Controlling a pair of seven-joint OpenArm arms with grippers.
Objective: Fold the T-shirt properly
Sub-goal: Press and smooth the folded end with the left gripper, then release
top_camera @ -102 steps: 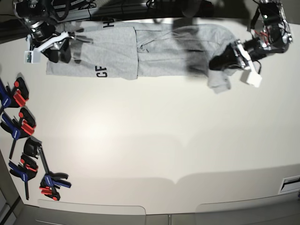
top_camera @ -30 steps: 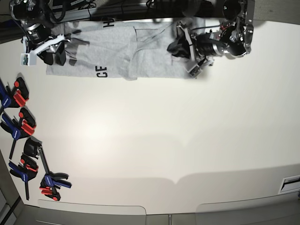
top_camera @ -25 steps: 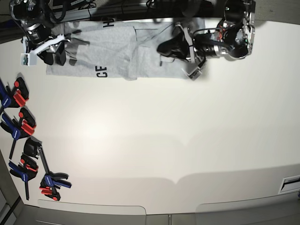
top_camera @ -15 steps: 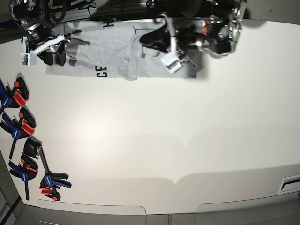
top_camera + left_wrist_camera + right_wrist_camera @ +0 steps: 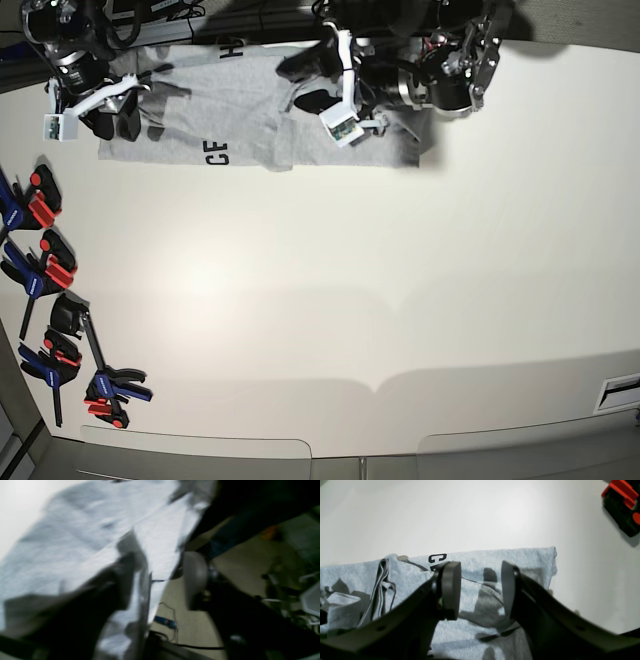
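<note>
The light grey T-shirt (image 5: 250, 110) lies stretched along the table's far edge, with dark letters at its near hem. Its right part is folded over to the left. My left gripper (image 5: 305, 82) hovers over the shirt's middle. The blurred left wrist view shows the left gripper (image 5: 162, 580) with its jaws apart and a fold of the shirt (image 5: 75, 530) against one finger. My right gripper (image 5: 118, 125) is open and empty well above the shirt's left end. The right wrist view shows this gripper (image 5: 480, 587) over the shirt (image 5: 532, 562), near the lettering.
Several blue, red and black clamps (image 5: 45, 265) lie along the table's left edge; one shows in the right wrist view (image 5: 623, 517). The white table (image 5: 350, 300) spreads toward the front. Beyond the far edge are cables and floor (image 5: 190, 620).
My left gripper has swept left across the shirt, carrying its right end over the middle, and its jaws now stand apart. The right arm has stayed in place.
</note>
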